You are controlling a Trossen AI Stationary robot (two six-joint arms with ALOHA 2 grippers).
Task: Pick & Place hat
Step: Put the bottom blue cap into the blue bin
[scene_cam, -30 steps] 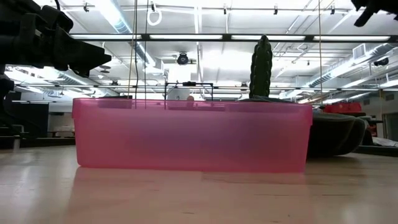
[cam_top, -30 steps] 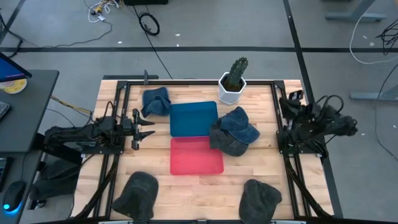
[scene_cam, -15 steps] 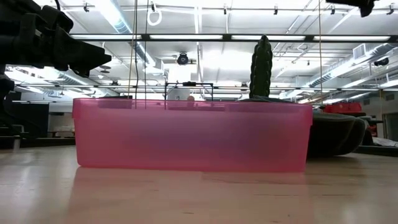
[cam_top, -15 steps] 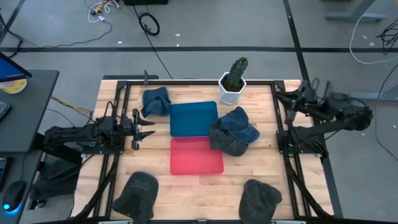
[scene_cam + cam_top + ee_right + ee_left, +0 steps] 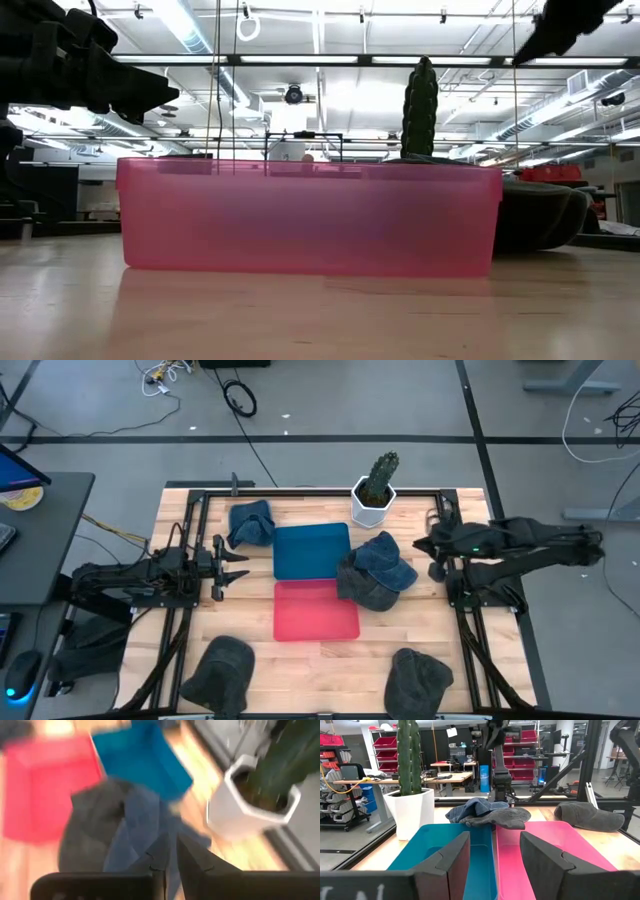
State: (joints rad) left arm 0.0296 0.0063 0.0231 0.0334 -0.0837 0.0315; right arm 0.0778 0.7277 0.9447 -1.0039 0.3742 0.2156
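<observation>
Two hats lie heaped ahead of the right gripper [image 5: 422, 547]: a blue hat [image 5: 387, 560] over a grey hat [image 5: 362, 589], beside the pink bin [image 5: 315, 610] and teal bin [image 5: 311, 550]. Its fingers [image 5: 192, 862] are nearly closed, holding nothing. Soft, light, floppy denim should bunch; pinching the crown looks safest. Left gripper [image 5: 232, 566] waits, fingers [image 5: 452, 857] apart and empty, facing the bins.

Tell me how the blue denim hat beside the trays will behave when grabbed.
The crumpled blue denim hat looks soft, so it will likely sag and fold. It lies on a dark grey hat, which may drag along. Probably light; the right gripper is nearby, jaws nearly closed.
</observation>
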